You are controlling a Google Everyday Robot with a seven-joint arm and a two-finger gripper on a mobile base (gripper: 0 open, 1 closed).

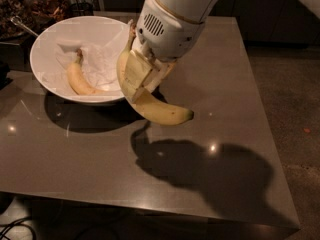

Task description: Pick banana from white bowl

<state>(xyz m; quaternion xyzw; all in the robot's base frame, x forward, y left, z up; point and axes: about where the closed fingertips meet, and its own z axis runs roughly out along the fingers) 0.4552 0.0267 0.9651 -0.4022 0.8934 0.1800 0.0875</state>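
Jaws tight on banana [162,113] beside bowl [95,29]

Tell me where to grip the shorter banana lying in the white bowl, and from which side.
Probably its mid-body, from straight above, fingers across its width: the shorter banana lies flat on the paper in the white bowl, whose sloping walls block side approaches. The gripper is shut on the curved banana beside the bowl.

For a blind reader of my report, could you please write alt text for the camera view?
The robot's white tool, just right of the wide white round bowl, is shut on a long curved yellow banana held above the grey table. A shorter yellow banana lies inside the bowl.
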